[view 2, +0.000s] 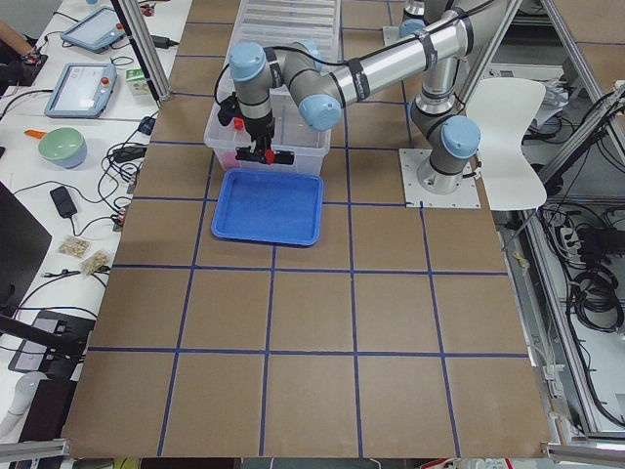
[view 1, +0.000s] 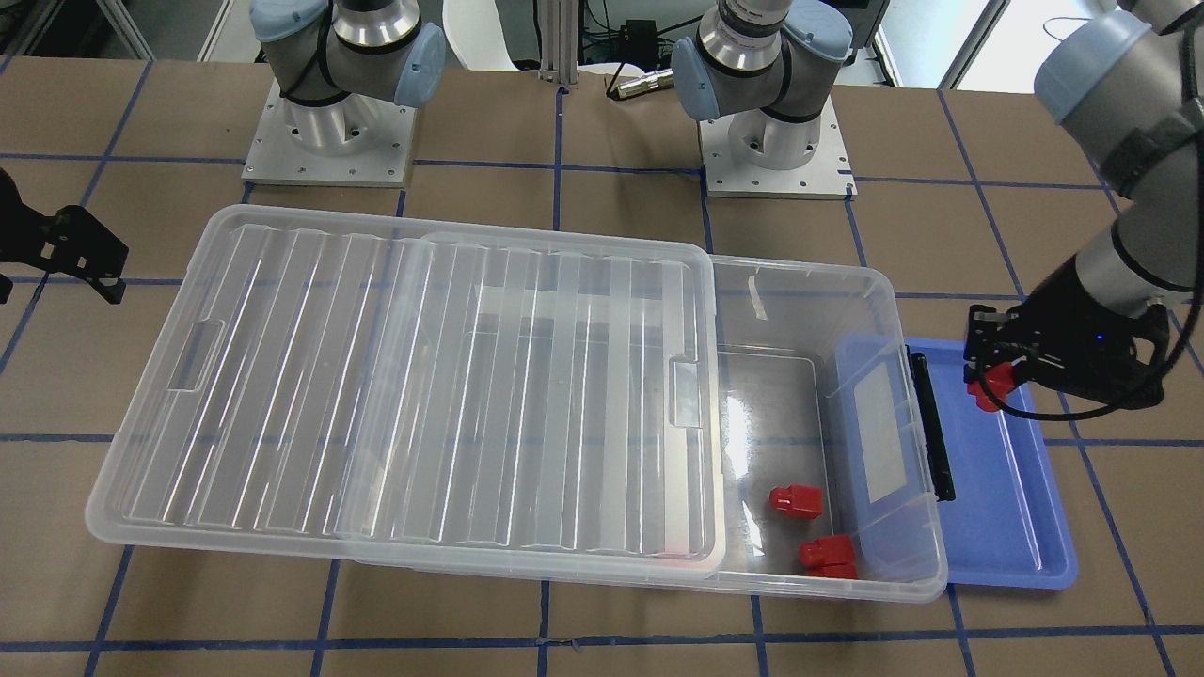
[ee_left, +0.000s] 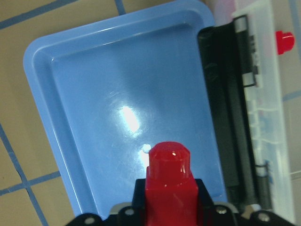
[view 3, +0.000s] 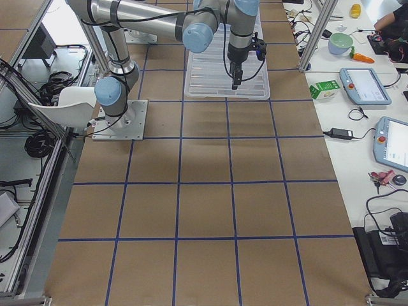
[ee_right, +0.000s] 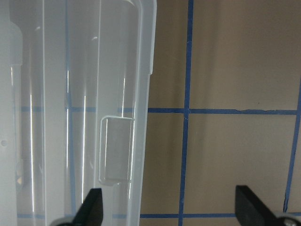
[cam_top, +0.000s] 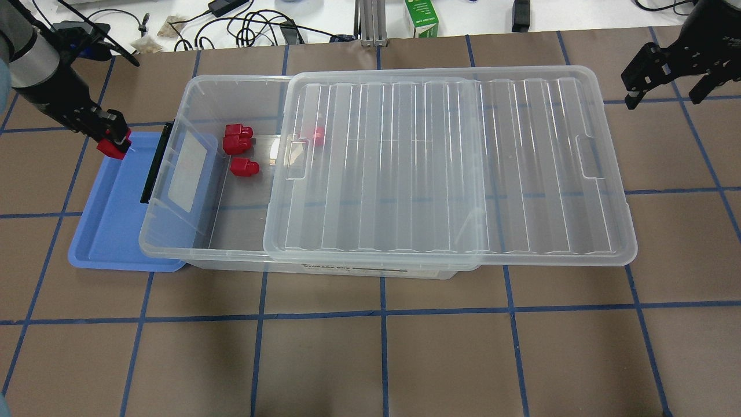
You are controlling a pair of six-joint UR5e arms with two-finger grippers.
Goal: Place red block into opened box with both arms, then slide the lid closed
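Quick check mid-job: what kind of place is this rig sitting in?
Most likely a robotics lab workcell: two robot arms bolted to a table marked with a blue tape grid, teach pendants and loose cables on the side benches, and aluminium frame posts around the table.

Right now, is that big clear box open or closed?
Partly open. The lid covers most of the box, but the end by the blue tray is uncovered.
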